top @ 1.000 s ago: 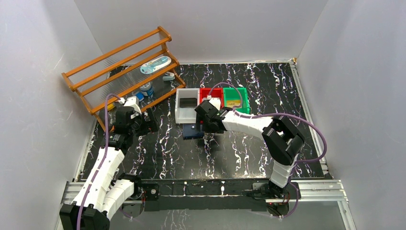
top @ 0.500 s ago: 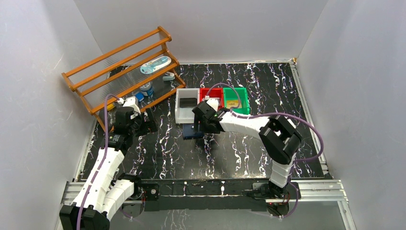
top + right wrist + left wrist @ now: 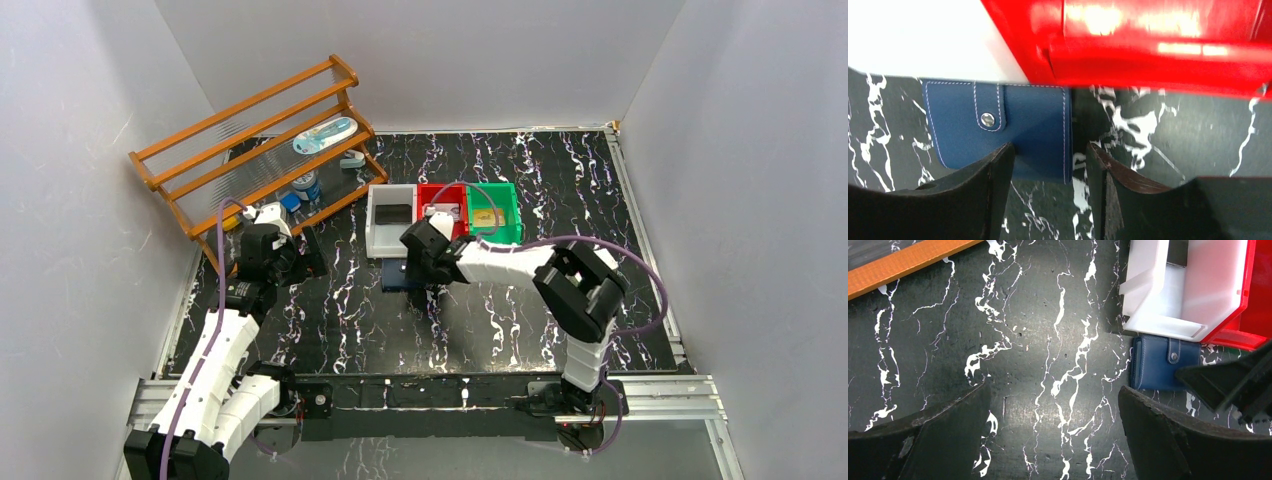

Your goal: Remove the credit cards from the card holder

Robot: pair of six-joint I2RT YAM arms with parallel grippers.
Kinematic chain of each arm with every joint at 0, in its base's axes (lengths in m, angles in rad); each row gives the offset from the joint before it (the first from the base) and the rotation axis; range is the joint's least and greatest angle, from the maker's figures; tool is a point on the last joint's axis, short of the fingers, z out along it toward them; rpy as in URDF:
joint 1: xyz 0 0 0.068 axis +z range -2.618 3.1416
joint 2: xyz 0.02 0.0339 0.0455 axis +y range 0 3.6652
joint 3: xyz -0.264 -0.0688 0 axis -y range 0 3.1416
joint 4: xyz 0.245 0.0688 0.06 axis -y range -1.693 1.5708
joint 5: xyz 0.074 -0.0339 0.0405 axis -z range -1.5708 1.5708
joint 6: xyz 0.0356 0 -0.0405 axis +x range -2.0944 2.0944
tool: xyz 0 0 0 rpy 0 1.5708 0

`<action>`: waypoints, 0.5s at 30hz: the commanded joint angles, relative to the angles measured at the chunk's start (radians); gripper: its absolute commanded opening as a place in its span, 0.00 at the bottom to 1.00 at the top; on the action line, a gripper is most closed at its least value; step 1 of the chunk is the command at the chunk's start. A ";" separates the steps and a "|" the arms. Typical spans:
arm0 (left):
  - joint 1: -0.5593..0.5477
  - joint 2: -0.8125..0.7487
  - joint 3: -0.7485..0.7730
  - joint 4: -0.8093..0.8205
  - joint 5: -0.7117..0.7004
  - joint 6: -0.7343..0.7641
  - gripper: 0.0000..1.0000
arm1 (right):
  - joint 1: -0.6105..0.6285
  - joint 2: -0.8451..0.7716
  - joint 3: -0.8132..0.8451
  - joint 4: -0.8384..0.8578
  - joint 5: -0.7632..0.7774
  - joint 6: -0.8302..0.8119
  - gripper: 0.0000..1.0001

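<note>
The card holder (image 3: 397, 276) (image 3: 1155, 365) (image 3: 1020, 117) lies shut on the black marbled table, its snap strap fastened, against the front of the white and red bins. My right gripper (image 3: 421, 266) (image 3: 1049, 150) is low over its right end. One finger rests above the blue leather, the other stands just past its right edge with a dark gap between, so the jaws are open and narrowed. A black credit card (image 3: 393, 213) lies in the white bin and a gold one (image 3: 487, 217) in the green bin. My left gripper (image 3: 312, 260) (image 3: 1054, 390) hangs wide open over bare table, left of the holder.
White bin (image 3: 374, 236), red bin (image 3: 430, 190) and green bin (image 3: 511, 205) stand in a row behind the holder; a pale flat thing (image 3: 441, 212) lies in the red one. A wooden rack (image 3: 250, 130) with small items stands at the back left.
My right gripper has shifted a little left onto the holder's right end and its jaws have narrowed. The left arm has not moved.
</note>
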 commanded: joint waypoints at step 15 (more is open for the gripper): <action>-0.002 -0.015 0.015 -0.016 0.010 -0.014 0.98 | 0.182 -0.462 -0.231 -0.130 0.079 0.033 0.82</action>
